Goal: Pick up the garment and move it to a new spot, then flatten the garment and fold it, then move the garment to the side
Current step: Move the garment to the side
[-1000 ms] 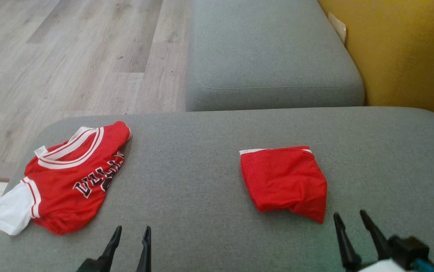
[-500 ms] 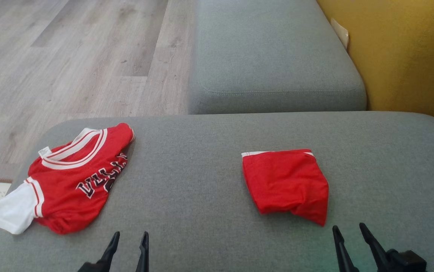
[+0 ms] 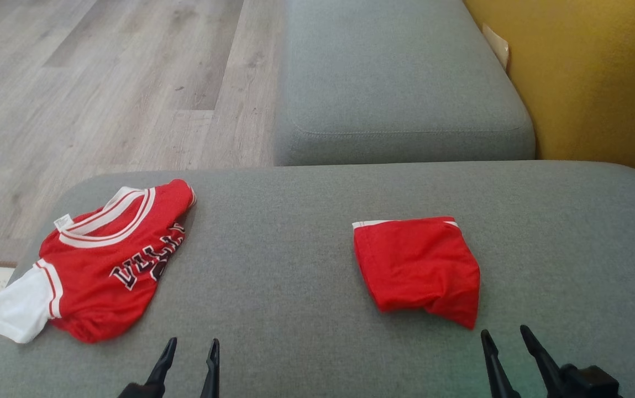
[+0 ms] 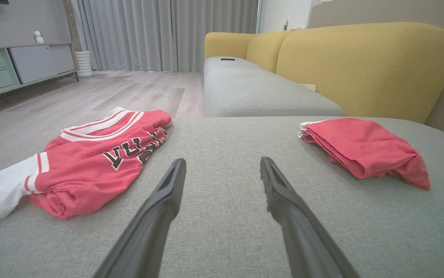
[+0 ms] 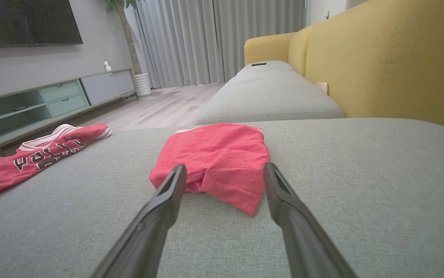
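The red jersey point(image 3: 101, 265) lies crumpled at lower left on the grey cushion point(image 3: 295, 249). Probably light and limp; pinch it at the collar point(image 3: 108, 231). Left gripper point(image 3: 193, 341) and right gripper point(image 3: 503, 330) stand wide, empty.

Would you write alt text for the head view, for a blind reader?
Two red garments lie apart on a grey cushion: a lettered jersey at left, a folded piece at right. Below, the left gripper and right gripper show open jaws.

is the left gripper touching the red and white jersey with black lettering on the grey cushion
Apart. In the head view, bare grey cushion lies between the open left gripper and the red and white jersey.
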